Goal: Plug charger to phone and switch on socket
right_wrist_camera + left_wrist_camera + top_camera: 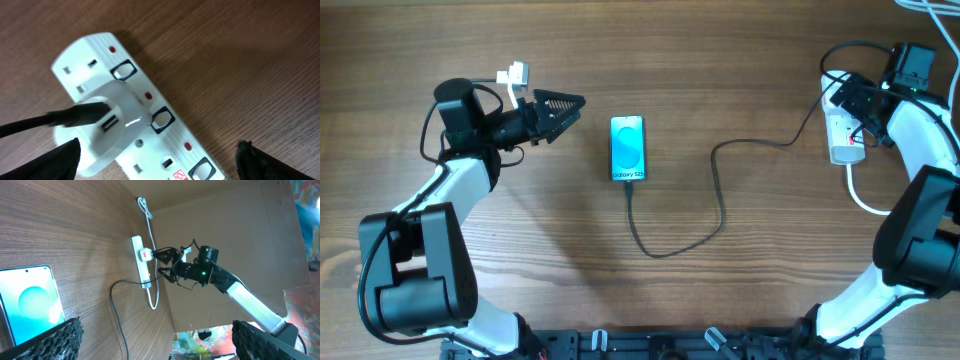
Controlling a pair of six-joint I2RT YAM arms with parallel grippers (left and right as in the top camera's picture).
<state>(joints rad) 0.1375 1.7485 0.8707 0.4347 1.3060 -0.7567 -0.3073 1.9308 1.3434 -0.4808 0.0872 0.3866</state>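
The socket (844, 135) lies just at 9 o'clock of the right end effector (855, 98) — open, empty — with its long axis running 12 to 6. The left end effector (570, 103), also open, is well apart, near the phone (627, 148).

A wood-grain table (770, 280) meets a plain brown panel (240, 235), perhaps cardboard, with blurred colourful clutter (306, 210) beyond.

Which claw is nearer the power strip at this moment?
Right. The right claw is open just above the white power strip at the table's far right. The left claw, also open, sits across the table beside the phone.
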